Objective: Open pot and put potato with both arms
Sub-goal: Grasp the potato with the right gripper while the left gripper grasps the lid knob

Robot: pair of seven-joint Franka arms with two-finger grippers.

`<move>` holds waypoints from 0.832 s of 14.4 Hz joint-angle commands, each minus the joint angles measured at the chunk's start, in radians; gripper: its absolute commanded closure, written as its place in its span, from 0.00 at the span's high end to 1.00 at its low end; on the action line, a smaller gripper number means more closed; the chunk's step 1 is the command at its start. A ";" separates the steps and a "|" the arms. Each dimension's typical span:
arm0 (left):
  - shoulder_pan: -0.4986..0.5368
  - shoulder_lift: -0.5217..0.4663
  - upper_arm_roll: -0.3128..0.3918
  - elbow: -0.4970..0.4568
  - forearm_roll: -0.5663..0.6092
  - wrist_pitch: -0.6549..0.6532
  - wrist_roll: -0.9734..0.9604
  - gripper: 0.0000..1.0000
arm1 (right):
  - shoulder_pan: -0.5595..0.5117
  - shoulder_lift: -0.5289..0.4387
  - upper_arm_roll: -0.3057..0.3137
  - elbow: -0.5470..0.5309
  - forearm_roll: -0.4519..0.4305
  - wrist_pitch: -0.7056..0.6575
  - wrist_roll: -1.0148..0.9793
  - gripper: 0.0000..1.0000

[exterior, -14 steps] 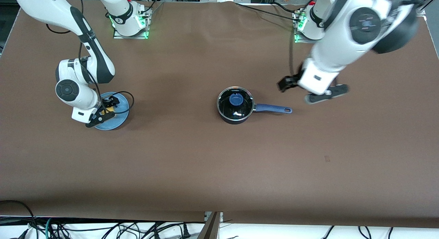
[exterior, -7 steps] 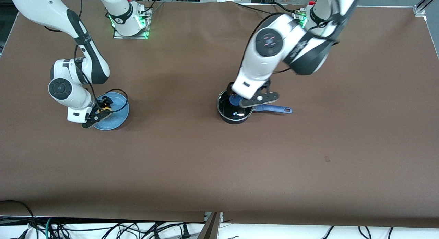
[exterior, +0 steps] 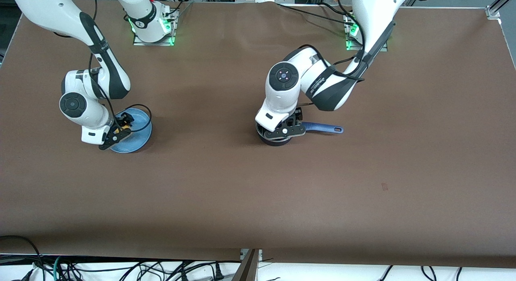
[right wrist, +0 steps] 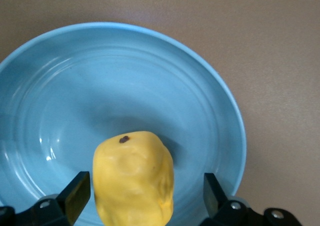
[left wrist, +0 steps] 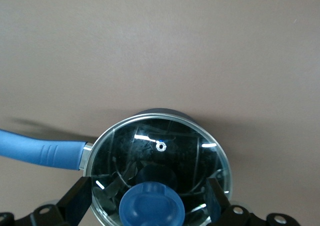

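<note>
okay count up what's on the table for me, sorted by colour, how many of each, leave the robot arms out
Black with blue: 1, the small black saucepan with its long blue handle.
Clear with blue: 1, the glass lid with a blue knob, on the saucepan.
Light blue: 1, the flat round plate.
Yellow: 1, the lumpy potato on the plate.
Total: 4

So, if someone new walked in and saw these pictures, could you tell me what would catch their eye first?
Probably the left gripper, open and straddling the blue knob of the glass lid, which sits on the black pot mid-table. Next, toward the right arm's end, the yellow potato on the light-blue plate, with the right gripper open around it.
</note>
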 commanded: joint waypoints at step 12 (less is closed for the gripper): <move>-0.012 0.003 0.001 -0.064 -0.028 0.004 0.051 0.90 | -0.007 -0.012 0.017 0.009 0.007 0.013 0.084 0.43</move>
